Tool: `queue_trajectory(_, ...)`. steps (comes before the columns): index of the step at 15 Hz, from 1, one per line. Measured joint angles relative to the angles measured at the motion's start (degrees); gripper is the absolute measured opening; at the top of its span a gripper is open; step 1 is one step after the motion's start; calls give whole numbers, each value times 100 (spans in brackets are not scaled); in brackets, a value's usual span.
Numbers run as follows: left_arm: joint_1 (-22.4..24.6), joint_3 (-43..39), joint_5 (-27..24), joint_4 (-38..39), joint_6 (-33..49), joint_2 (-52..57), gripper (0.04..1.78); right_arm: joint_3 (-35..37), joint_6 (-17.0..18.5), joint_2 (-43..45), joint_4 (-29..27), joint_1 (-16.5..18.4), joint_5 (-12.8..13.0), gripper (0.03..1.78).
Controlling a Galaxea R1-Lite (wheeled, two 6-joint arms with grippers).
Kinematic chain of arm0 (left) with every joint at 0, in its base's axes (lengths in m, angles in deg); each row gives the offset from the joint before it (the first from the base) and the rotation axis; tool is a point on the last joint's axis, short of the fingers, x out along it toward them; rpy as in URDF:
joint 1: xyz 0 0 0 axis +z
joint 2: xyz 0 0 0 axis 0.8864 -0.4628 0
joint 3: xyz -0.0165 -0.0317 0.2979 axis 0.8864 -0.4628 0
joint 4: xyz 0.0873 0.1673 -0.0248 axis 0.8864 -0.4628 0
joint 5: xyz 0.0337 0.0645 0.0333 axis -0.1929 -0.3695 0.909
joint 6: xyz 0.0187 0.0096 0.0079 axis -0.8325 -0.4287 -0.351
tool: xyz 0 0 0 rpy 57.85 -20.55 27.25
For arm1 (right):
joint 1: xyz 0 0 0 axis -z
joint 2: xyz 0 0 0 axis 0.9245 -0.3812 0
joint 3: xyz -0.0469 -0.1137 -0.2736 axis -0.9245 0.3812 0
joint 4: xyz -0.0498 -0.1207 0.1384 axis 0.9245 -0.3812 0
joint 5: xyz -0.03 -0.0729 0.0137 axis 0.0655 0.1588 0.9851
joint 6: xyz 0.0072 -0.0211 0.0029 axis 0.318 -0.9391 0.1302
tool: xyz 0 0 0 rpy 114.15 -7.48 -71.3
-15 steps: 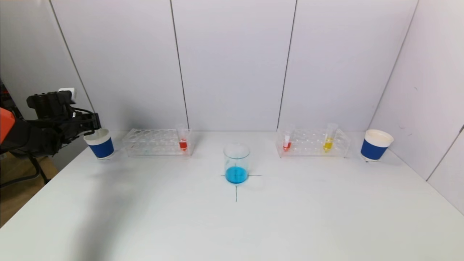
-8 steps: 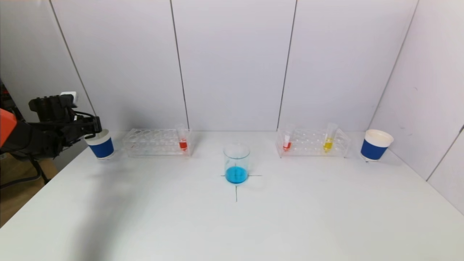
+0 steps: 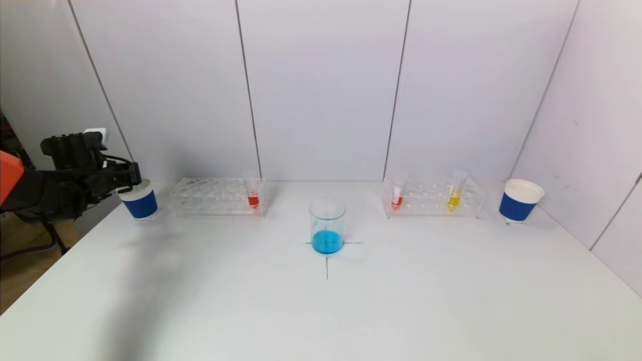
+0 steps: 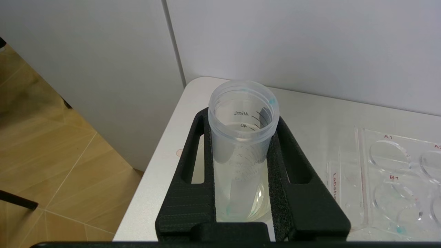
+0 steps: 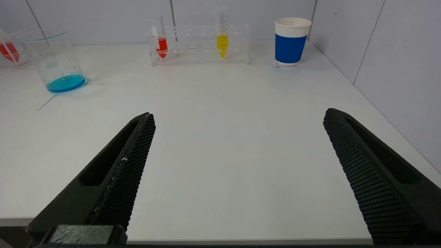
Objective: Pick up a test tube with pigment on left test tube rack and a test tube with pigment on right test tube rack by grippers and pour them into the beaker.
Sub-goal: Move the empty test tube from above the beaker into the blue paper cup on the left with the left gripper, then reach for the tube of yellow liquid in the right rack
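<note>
My left gripper [image 3: 128,179] is at the table's far left, shut on an empty clear test tube [image 4: 241,137] with faint blue traces. It holds the tube upright, its lower end inside the left blue paper cup [image 3: 141,201]. In the left wrist view the left gripper [image 4: 242,117] has both fingers pressed on the tube. The left rack [image 3: 215,196] holds a red tube [image 3: 253,193]. The right rack [image 3: 434,198] holds a red tube [image 3: 397,195] and a yellow tube [image 3: 455,193]. The beaker [image 3: 327,225] holds blue liquid. My right gripper [image 5: 239,115] is open and empty above the table's near edge.
A second blue paper cup [image 3: 519,200] stands at the far right beside the right rack. White wall panels close the back and right sides. The white table [image 3: 321,311] drops off at its left edge beside my left arm.
My left gripper has sunk a little over the left cup with the tube in it. Nothing else has moved.
</note>
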Motion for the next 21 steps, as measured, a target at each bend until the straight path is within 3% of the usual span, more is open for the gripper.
queue_trajectory(4, 7, 0, 2, 0, 6, 5, 45, 0, 0, 0, 0, 0, 0, 177)
queue_trajectory(7, 10, -33, 2, 0, 4, 13, 56, 0, 0, 0, 0, 0, 0, 177)
queue_trajectory(9, 11, -50, 2, 0, -2, 20, 75, 0, 0, 0, 0, 0, 0, 177)
queue_trajectory(13, 13, -74, 9, 2, 1, 28, 139, 0, -2, 0, 0, 0, 0, 177)
queue_trajectory(15, 22, -76, 11, 2, -2, 49, 161, 0, -2, 0, 0, 0, 0, 177)
queue_trajectory(17, 24, -80, 5, 0, 23, 132, 174, 0, -2, 0, 0, 0, 0, 177)
queue_trajectory(21, -1, -210, -33, -41, 67, 724, 176, 0, 0, 0, 0, 0, 0, 177)
